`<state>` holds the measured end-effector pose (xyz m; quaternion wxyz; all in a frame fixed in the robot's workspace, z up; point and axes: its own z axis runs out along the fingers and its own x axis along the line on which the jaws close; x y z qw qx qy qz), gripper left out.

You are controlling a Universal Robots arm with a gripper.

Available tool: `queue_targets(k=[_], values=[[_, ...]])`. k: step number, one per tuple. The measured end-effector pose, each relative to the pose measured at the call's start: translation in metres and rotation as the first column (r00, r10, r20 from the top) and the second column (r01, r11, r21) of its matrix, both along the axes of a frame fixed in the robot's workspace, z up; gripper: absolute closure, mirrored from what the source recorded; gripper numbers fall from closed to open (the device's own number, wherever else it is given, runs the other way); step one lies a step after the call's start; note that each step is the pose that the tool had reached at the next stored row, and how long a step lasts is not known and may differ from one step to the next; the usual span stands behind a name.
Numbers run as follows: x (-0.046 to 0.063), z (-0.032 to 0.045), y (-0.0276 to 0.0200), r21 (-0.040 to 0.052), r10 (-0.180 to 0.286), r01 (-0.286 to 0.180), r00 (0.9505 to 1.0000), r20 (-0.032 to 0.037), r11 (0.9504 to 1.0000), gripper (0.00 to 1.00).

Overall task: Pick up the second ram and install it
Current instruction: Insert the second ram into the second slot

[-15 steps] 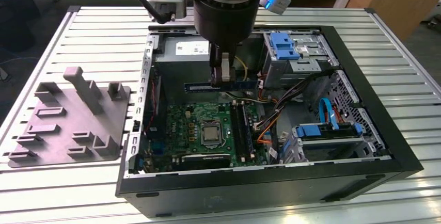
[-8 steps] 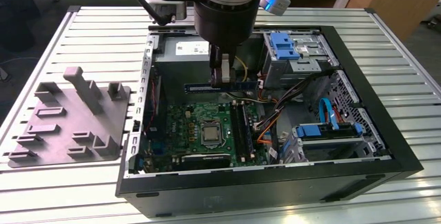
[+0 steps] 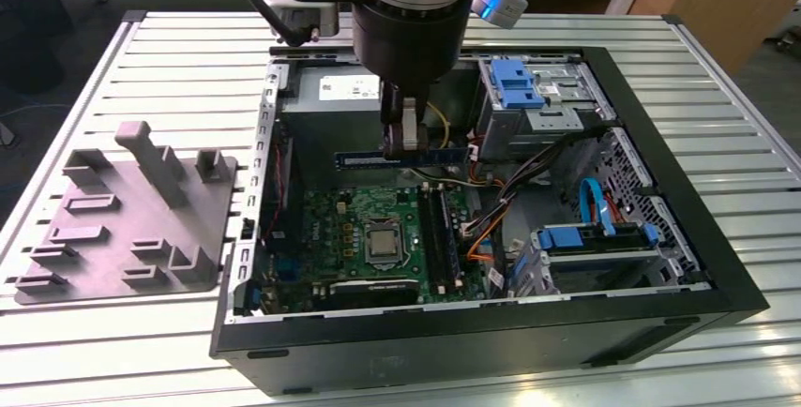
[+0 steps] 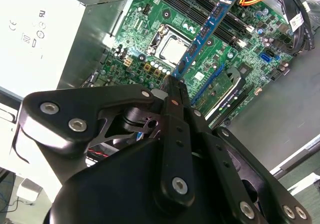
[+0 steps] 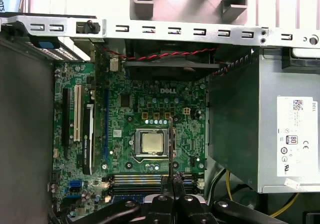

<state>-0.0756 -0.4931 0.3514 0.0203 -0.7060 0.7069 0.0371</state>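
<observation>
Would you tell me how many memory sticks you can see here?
1 for certain: the second ram, clamped in the gripper above the motherboard. Another may sit hidden in the slots.

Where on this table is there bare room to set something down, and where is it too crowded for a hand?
The table has bare slats beyond the grey tray and on the exterior view's right of the computer case. The case is crowded: the gripper holds the second ram above the motherboard, beside cables.

There's 1 computer case [image 3: 501, 337], 1 motherboard [image 3: 338, 229], 1 processor [image 3: 379, 241], 1 grey tray [image 3: 126, 229], 1 memory stick [image 3: 363, 158] and 1 gripper [image 3: 403, 144].
</observation>
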Motion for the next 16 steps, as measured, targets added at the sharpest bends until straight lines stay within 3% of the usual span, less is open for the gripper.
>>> queue_targets(k=[4,8,12,16], values=[[0.0001,-0.0004,0.0,0.0001,-0.015,0.015,0.9999,0.0,0.9999,0.89],[0.0001,-0.0011,0.0,0.0,-0.082,0.082,0.9967,0.0,0.9967,0.89],[0.0,-0.0022,0.0,0.0,-0.155,0.155,0.988,0.0,0.988,0.89],[0.0,-0.0031,0.0,0.0,-0.226,0.226,0.9741,0.0,0.9741,0.89]])
